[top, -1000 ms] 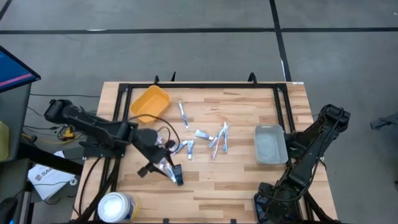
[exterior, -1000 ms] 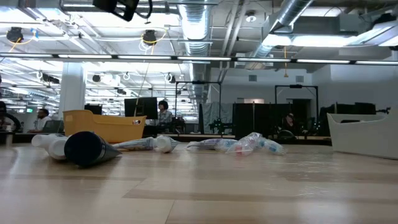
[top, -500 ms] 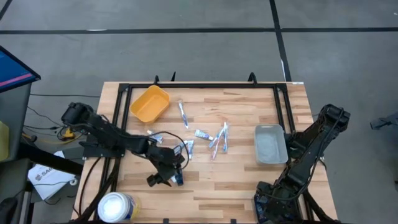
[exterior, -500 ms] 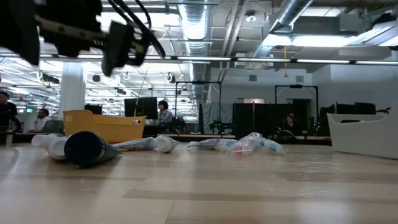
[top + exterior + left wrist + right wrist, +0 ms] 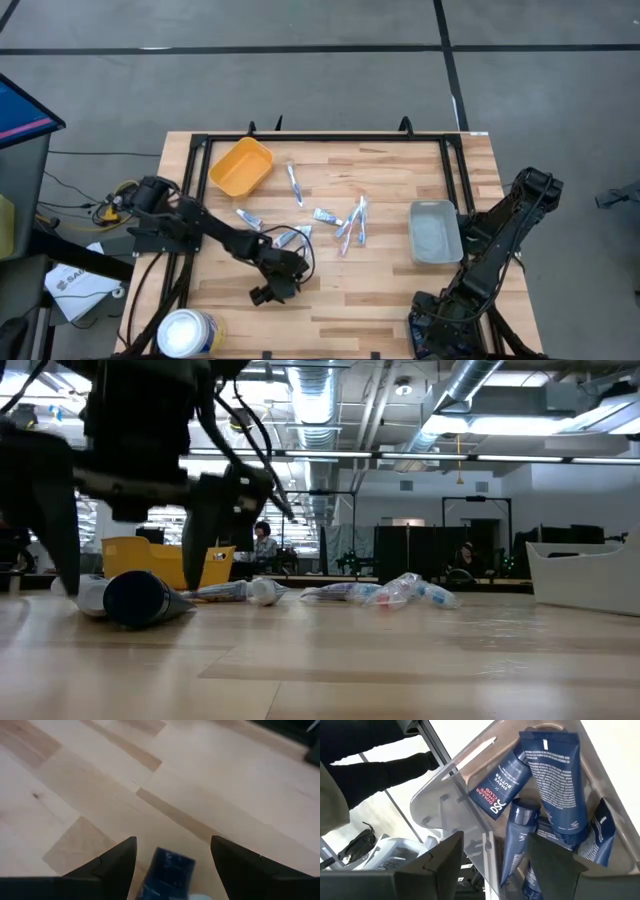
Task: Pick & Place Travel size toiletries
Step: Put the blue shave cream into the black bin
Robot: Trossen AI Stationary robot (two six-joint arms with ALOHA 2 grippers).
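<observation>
A: In the low view we see nearest a small dark blue flat tube point(image 5: 140, 600) lying on the light wooden table point(image 5: 400, 660), and the left gripper point(image 5: 128, 510) stands over it, one finger on each side, fingers apart, not touching it that we can tell.

B: The left wrist view agrees: the dark tube shows between the two open fingers point(image 5: 112, 865). From above the gripper hides this tube, so we do not see it there.

A: Farther back, the high view shows four or so small white tubes with blue print point(image 5: 345, 222) and about as many wrapped toothbrushes scattered mid-table; we cannot count them exactly. One orange-yellow plastic bin point(image 5: 240, 166) is at the far left, one pale grey tray point(image 5: 435, 232) at the right.

B: The right gripper point(image 5: 492, 870) hangs folded near the table's right edge, fingers apart, holding nothing. Its wrist view alone shows about five dark blue tubes point(image 5: 552, 780) in a clear container.
</observation>
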